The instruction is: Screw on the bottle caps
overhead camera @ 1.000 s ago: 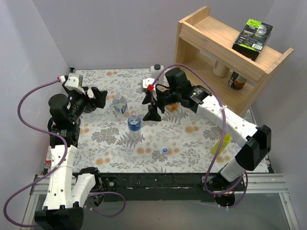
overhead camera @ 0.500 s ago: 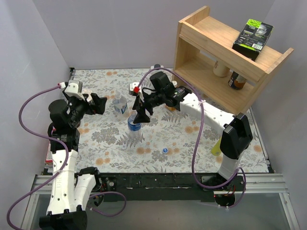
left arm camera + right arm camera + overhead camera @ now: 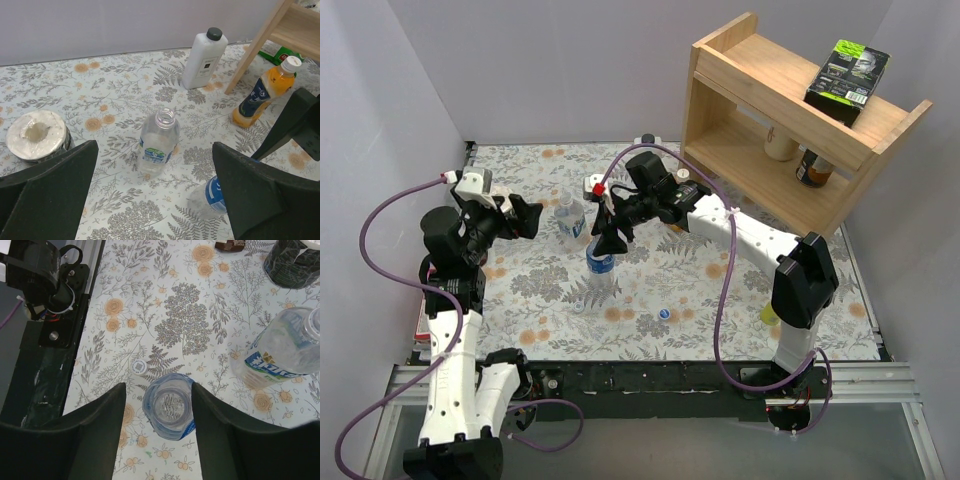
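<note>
Bottles all stand on their bases, long axes vertical. The right gripper (image 3: 157,387) has shifted slightly left over the last second and now straddles the near clear bottle (image 3: 601,258) from above, fingers parted, one just beside the open mouth and the other with a gap. The left gripper (image 3: 155,147) hangs spread wide, barely shifted. The far clear bottle (image 3: 570,217) is uncapped too, and the orange bottle (image 3: 262,95) is capped by the shelf leg. A white cap (image 3: 137,366) lies just beside the near bottle, with a blue cap (image 3: 664,313) nearer the front edge.
</note>
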